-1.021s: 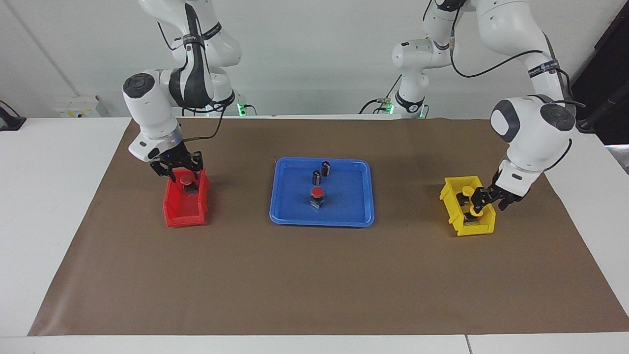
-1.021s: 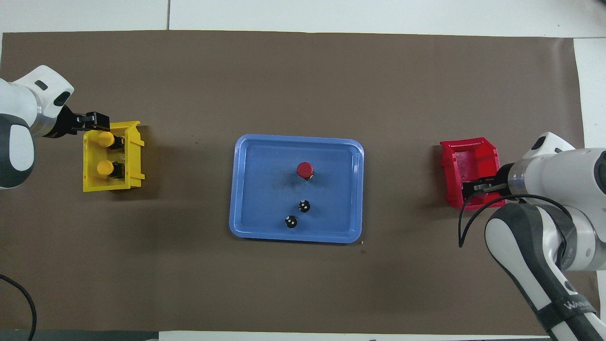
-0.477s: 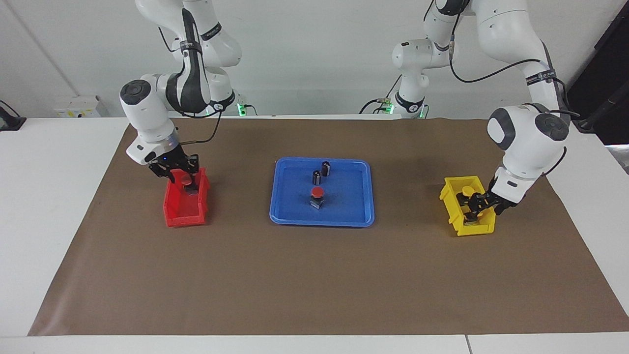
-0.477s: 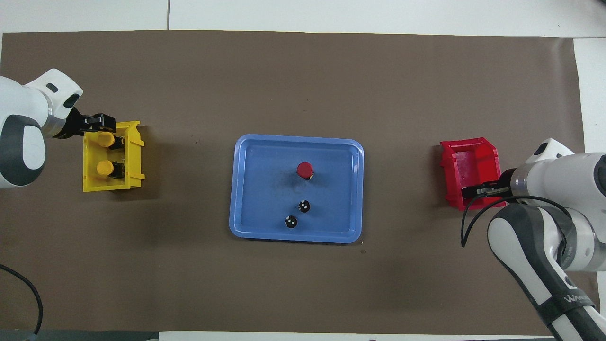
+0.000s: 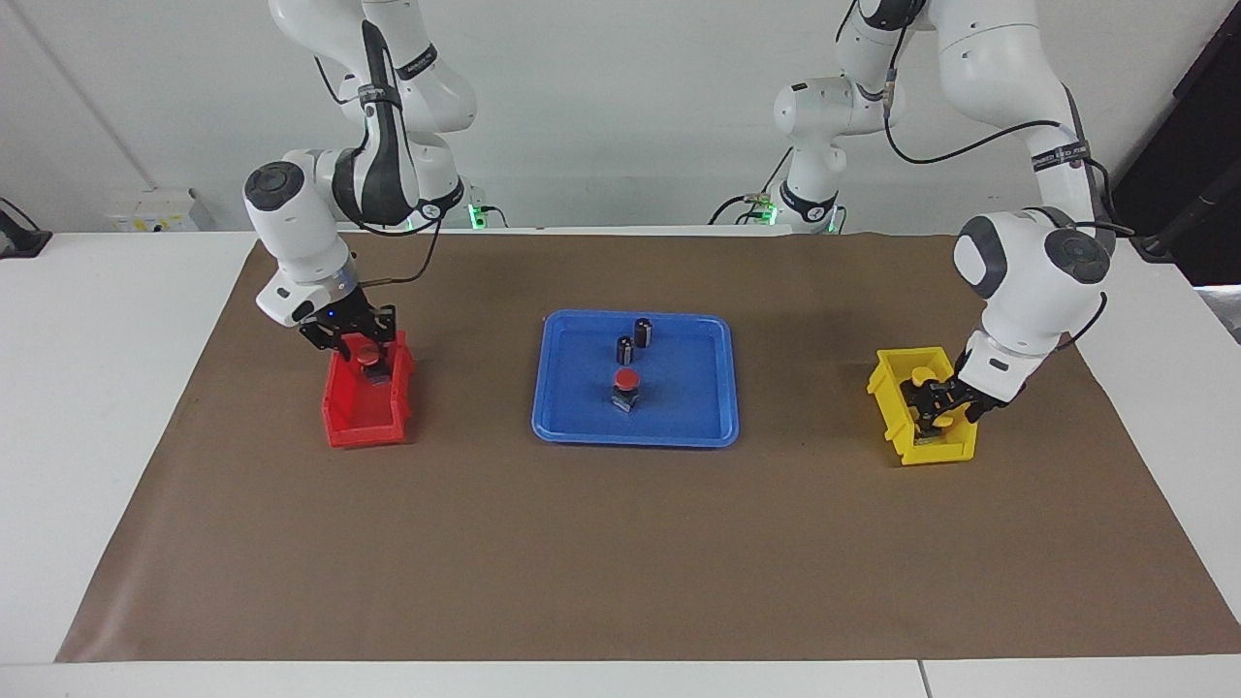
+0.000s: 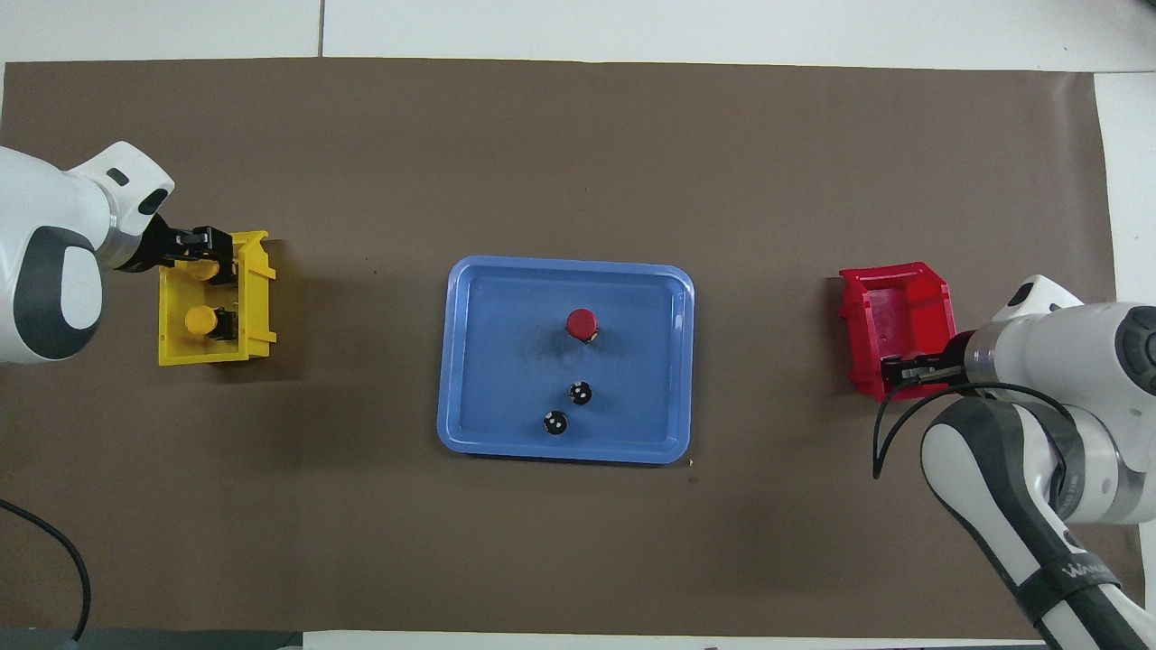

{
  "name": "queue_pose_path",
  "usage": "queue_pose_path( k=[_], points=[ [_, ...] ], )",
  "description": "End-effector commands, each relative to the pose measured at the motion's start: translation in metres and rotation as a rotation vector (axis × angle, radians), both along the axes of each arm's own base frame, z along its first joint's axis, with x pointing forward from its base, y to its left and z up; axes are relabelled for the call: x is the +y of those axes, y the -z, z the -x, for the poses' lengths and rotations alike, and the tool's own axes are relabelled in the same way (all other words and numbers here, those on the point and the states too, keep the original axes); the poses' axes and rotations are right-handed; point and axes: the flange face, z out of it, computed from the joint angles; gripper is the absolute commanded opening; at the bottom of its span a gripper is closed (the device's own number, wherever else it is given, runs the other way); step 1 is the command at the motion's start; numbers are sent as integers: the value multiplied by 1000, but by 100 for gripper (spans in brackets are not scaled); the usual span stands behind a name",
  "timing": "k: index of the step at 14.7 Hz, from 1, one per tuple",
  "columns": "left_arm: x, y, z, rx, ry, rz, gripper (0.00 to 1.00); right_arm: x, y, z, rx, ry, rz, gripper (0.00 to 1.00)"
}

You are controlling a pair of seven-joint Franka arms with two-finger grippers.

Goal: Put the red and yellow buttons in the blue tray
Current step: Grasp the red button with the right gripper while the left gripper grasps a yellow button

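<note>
The blue tray lies mid-table with one red button standing in it. A second red button is in the red bin. My right gripper is down at that button, which it hides from overhead. Two yellow buttons sit in the yellow bin. My left gripper is low over the one farther from the robots. The nearer one stands free.
Two capless black cylinders stand in the tray, nearer to the robots than the red button. The red bin is toward the right arm's end of the brown mat, the yellow bin toward the left arm's end.
My left gripper has come down into the yellow bin over the farther yellow button. My right gripper has shifted only slightly at the red button. The buttons and bins have not moved.
</note>
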Motion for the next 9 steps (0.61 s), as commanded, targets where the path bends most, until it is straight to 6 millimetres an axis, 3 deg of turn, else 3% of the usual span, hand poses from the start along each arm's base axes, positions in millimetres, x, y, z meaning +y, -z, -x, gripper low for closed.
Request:
queue_pose_path(
  k=[1, 2, 5, 6, 7, 9],
  points=[
    [-3, 1, 6, -5, 11, -2, 75, -2, 4, 4, -12, 12, -12, 36],
    [-4, 1, 6, -5, 11, -2, 74, 0, 3, 3, -10, 12, -13, 29],
    [1, 1, 7, 0, 3, -2, 52, 1, -17, -18, 25, 6, -14, 27],
    [5, 1, 7, 1, -3, -2, 39, 2, -36, -31, 39, 2, -14, 27],
    [6, 4, 9, 4, -10, -2, 2, 6, -57, -44, 53, -5, -14, 27],
    [6, -15, 2, 32, -20, 4, 1, 35, -102, -69, 81, 4, -12, 27]
  ],
)
